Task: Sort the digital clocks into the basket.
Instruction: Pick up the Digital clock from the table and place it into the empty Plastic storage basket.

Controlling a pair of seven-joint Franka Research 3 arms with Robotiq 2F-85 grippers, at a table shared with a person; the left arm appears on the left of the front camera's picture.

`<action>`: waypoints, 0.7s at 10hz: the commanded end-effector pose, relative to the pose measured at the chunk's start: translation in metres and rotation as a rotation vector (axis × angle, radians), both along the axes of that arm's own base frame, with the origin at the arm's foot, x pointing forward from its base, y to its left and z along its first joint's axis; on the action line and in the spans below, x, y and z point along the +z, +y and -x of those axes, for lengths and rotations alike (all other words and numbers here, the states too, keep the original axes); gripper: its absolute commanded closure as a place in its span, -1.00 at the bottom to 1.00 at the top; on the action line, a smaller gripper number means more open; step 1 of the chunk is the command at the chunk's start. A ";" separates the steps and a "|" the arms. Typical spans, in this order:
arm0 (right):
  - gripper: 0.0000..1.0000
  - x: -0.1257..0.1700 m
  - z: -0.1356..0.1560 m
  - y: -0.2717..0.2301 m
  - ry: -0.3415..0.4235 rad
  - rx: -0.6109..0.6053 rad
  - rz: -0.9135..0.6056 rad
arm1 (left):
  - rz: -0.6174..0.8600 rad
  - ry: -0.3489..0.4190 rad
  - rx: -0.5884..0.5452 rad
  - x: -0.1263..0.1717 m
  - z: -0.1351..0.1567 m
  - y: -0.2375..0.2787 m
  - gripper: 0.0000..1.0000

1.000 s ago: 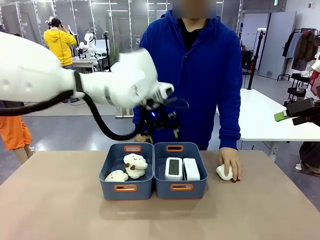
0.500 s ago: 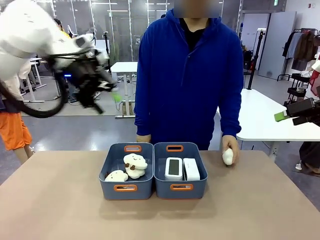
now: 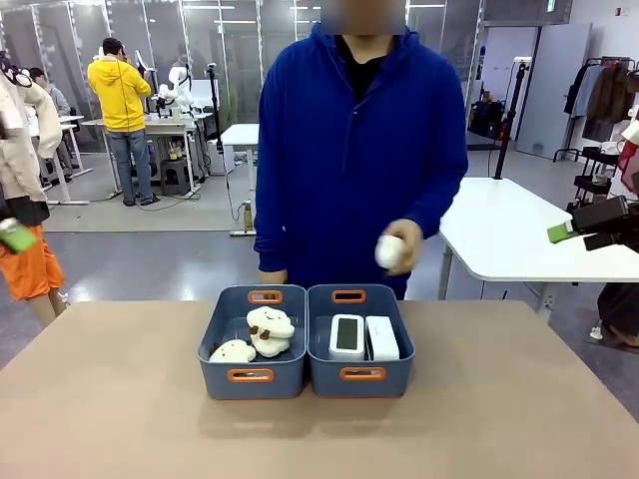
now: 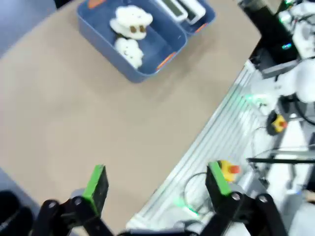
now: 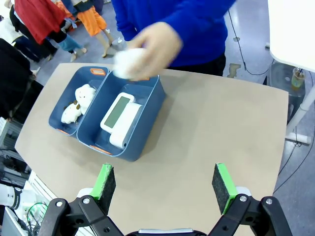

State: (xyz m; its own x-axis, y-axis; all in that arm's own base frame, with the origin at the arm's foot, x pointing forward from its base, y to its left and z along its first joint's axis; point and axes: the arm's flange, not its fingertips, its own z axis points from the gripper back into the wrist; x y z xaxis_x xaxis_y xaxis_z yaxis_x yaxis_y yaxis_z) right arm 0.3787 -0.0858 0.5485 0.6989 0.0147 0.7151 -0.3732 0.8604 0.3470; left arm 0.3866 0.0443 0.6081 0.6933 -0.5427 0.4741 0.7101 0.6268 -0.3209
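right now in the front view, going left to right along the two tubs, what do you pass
small plush toy → bigger plush toy in the left tub → clock with dark screen → plain white clock in the right basket

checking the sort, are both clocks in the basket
Yes: both digital clocks lie side by side inside the right basket.

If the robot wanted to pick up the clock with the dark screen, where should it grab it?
Probably from straight above, pinching the two long sides of the dark-screen clock. It lies face-up in the right basket with the other white clock close beside it, so space there looks tight.
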 end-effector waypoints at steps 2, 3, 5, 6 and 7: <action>-1.00 0.001 0.000 0.003 0.010 -0.020 0.000 | -0.010 -0.234 -0.075 -0.014 0.048 0.034 -1.00; -1.00 0.001 0.000 0.003 0.010 -0.020 0.000 | -0.024 -0.262 -0.051 -0.017 0.050 0.040 -1.00; -1.00 0.001 0.000 0.003 0.010 -0.020 0.000 | -0.007 -0.175 -0.071 0.001 0.043 0.035 -1.00; -1.00 0.001 0.000 0.003 0.010 -0.020 0.000 | -0.007 -0.175 -0.071 0.001 0.043 0.035 -1.00; -1.00 0.001 0.000 0.003 0.010 -0.020 0.000 | -0.007 -0.175 -0.071 0.001 0.043 0.035 -1.00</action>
State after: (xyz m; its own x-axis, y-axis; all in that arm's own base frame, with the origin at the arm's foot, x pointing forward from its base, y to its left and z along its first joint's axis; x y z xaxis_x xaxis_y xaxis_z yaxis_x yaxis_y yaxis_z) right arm 0.3788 -0.0853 0.5486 0.6989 0.0155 0.7151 -0.3743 0.8599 0.3472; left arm 0.3416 0.0809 0.6006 0.5438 -0.5934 0.5935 0.8044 0.5702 -0.1669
